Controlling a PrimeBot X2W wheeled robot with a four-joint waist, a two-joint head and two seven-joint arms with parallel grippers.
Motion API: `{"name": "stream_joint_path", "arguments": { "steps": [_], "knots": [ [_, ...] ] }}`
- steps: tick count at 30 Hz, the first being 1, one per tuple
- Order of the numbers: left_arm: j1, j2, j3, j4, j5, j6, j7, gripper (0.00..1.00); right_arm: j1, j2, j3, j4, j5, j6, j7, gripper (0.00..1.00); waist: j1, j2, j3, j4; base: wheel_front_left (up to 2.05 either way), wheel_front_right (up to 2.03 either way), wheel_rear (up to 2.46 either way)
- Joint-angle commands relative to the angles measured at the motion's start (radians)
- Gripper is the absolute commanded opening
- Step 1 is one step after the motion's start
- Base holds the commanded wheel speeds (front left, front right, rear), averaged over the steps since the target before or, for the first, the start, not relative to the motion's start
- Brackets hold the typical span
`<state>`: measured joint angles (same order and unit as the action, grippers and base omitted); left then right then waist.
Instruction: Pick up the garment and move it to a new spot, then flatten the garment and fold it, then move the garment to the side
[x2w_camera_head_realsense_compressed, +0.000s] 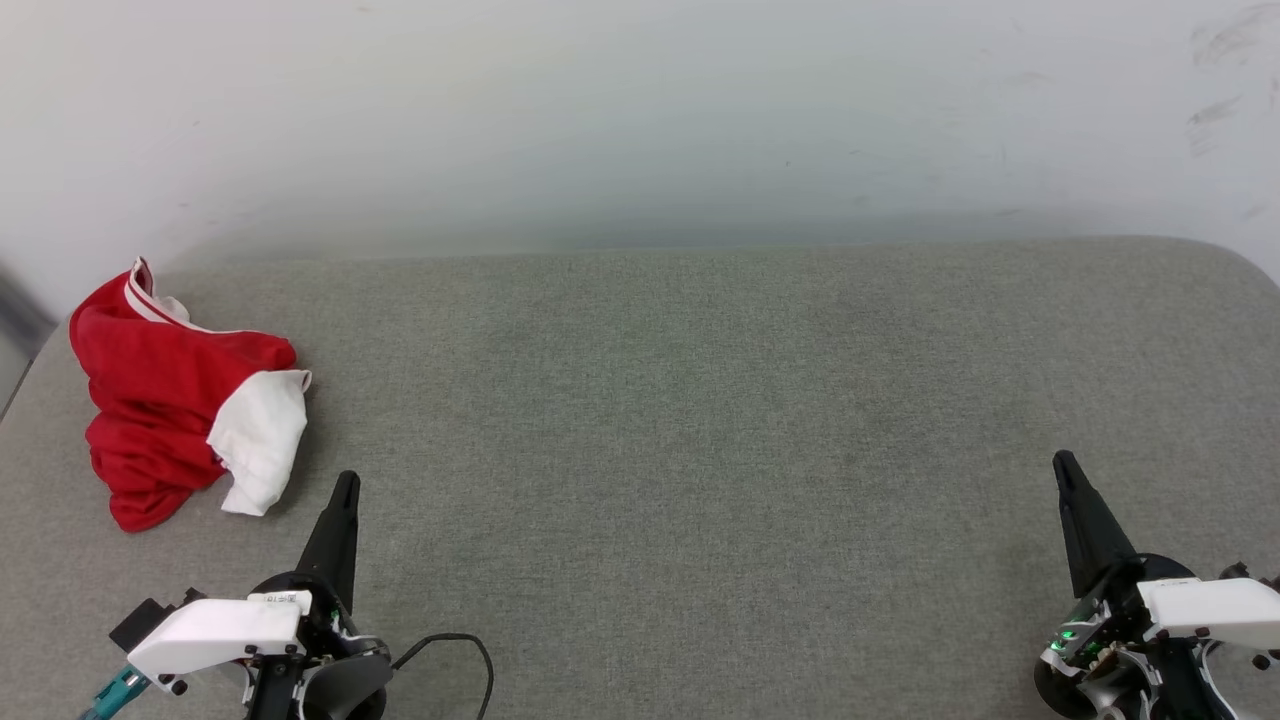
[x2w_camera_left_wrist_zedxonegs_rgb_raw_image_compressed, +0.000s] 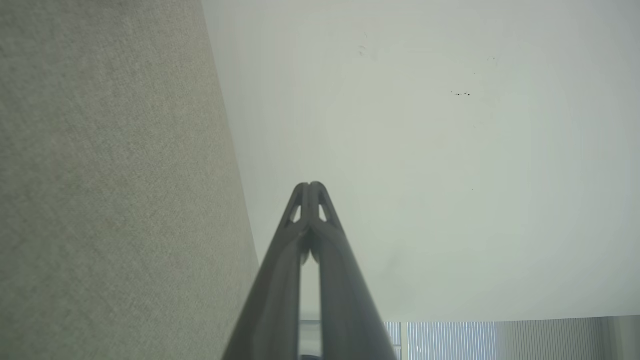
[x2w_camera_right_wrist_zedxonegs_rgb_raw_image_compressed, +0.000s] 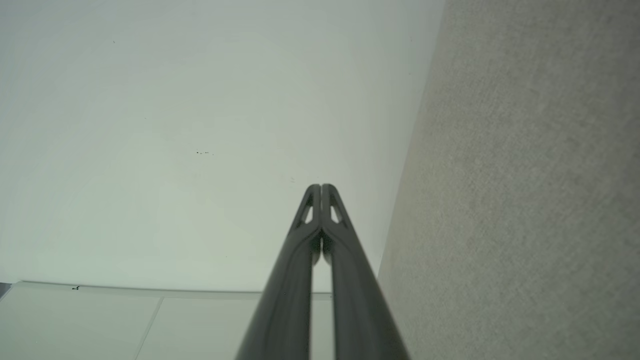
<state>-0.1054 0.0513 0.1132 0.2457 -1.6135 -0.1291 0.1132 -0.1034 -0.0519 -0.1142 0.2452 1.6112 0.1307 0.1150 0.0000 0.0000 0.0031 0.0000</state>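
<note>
Head view: the crumpled red jersey (x2w_camera_head_realsense_compressed: 160, 400) is bunched at the tabletop's (x2w_camera_head_realsense_compressed: 700, 400) left edge, untouched, while the left claw (x2w_camera_head_realsense_compressed: 345, 485) and the right claw (x2w_camera_head_realsense_compressed: 1065, 465) are held pressed together, empty and well apart, seemingly parked before pick-up.

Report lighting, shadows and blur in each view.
Head view: soft, even light; the garment is sharp, with hardly any shadow on the grey surface. Left wrist view: the left gripper is blurred close up. Right wrist view: the right gripper equally soft.
</note>
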Motion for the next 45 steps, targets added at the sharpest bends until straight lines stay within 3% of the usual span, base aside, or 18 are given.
{"name": "stream_joint_path", "arguments": {
  "steps": [1, 31, 32, 45],
  "knots": [
    [-0.008, -0.001, 0.002, 0.000, 0.002, -0.003, 0.004, 0.00, -0.011, 0.003, 0.000, 0.001, 0.004, 0.000, 0.001, 0.00, 0.0000, 0.0000, 0.000, 0.000, 0.00, 0.00, 0.00],
    [-0.008, -0.001, 0.002, 0.000, 0.002, -0.003, 0.004, 0.00, -0.011, 0.003, 0.000, 0.001, 0.004, 0.000, 0.001, 0.00, 0.0000, 0.0000, 0.000, 0.000, 0.00, 0.00, 0.00],
    [0.000, 0.000, 0.000, 0.000, 0.000, 0.000, 0.000, 1.00, 0.000, 0.000, 0.000, 0.000, 0.000, 0.000, 0.000, 1.00, 0.0000, 0.0000, 0.000, 0.000, 0.00, 0.00, 0.00],
    [0.042, -0.002, -0.014, -0.017, 0.039, 0.000, -0.053, 1.00, 0.037, 0.001, 0.029, -0.004, -0.054, 0.000, -0.052, 1.00, 0.0000, 0.0000, 0.002, -0.002, 0.00, 0.00, 0.00]
  ]
}}
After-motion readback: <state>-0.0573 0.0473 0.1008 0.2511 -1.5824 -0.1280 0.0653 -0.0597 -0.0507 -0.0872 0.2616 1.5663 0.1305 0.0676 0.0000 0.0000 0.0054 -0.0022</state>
